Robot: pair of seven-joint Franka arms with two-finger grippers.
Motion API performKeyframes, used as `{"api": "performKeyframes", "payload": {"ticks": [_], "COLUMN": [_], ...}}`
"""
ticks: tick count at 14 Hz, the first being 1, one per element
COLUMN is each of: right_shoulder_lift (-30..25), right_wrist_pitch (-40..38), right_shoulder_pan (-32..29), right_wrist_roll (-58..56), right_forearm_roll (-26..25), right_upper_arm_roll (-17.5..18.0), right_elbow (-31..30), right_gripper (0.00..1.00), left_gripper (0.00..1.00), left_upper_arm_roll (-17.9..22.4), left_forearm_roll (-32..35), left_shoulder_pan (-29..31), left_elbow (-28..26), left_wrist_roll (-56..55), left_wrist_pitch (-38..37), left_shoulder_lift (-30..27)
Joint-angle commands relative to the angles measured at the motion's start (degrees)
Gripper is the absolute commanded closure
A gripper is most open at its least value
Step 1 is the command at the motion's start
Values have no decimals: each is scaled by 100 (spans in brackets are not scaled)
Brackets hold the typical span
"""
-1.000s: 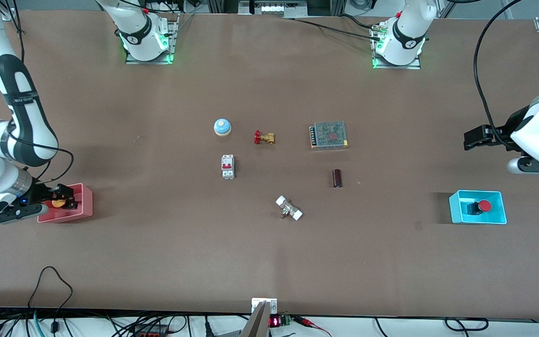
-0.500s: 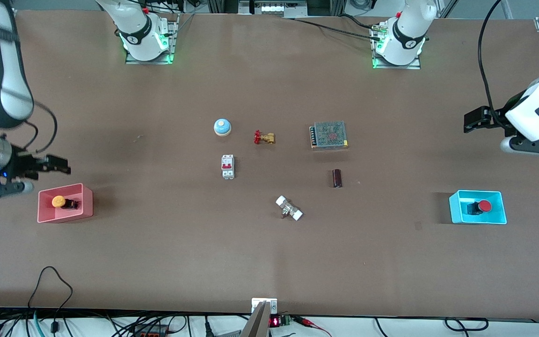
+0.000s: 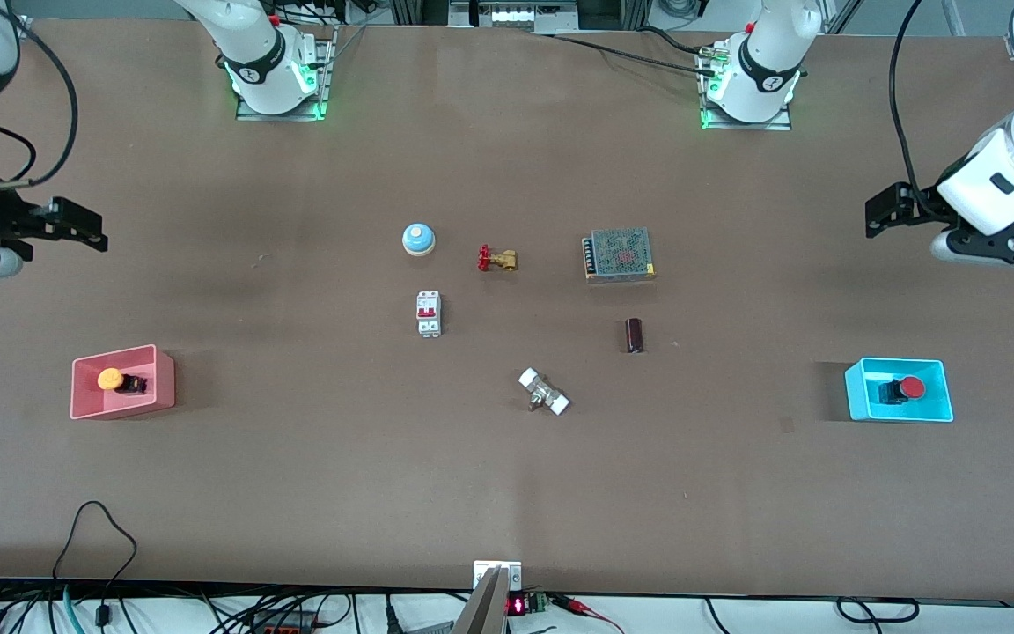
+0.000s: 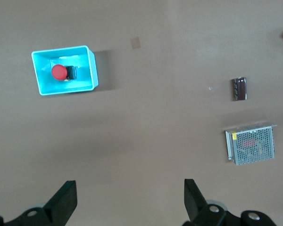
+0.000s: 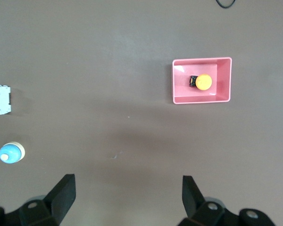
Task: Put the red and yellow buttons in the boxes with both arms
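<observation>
The orange-yellow button lies in the pink-red box at the right arm's end of the table; both show in the right wrist view, button in box. The red button lies in the cyan box at the left arm's end; in the left wrist view the button sits in the box. My right gripper is open and empty, high above bare table. My left gripper is open and empty, raised over bare table.
Mid-table lie a blue dome bell, a brass valve with red handle, a white breaker, a metal mesh power supply, a dark cylinder and a white-ended fitting. Cables hang at the front edge.
The right gripper let go of the yellow button in the pink-red box, then rose and drew back toward its base. The left gripper also moved slightly away from the cyan box.
</observation>
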Motion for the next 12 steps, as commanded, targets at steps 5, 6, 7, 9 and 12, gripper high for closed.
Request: {"api": "performKeyframes", "payload": {"ticks": [5,6,7,9,12], "right_shoulder_lift": [-94,-112,-138,-147,-147], "right_wrist_pitch": [-149,-158,-158,-166,-167], "right_shoulder_pan": [103,6,-12,-12,-21], "right_wrist_roll": [212,212,212,220,221], "right_forearm_roll": [33,33,33,33,33], "right_upper_arm_roll": [-103,-94,-94,-94,-85], "right_elbow": [-62,-106,-141,-141,-141], "right_gripper": [0,0,0,0,0], "left_gripper": [0,0,0,0,0], "left_upper_arm_roll": [-43,-35,-8,9,1], "left_forearm_roll": [-74,-48,-39,-30,-39], "left_shoulder_pan": [84,92,92,110,101], "left_elbow": [203,290,308,335,352], "left_wrist_roll": [97,97,97,97,88], "left_wrist_pitch": [122,96,87,113,96], "left_shoulder_lift": [26,52,44,35,26]}}
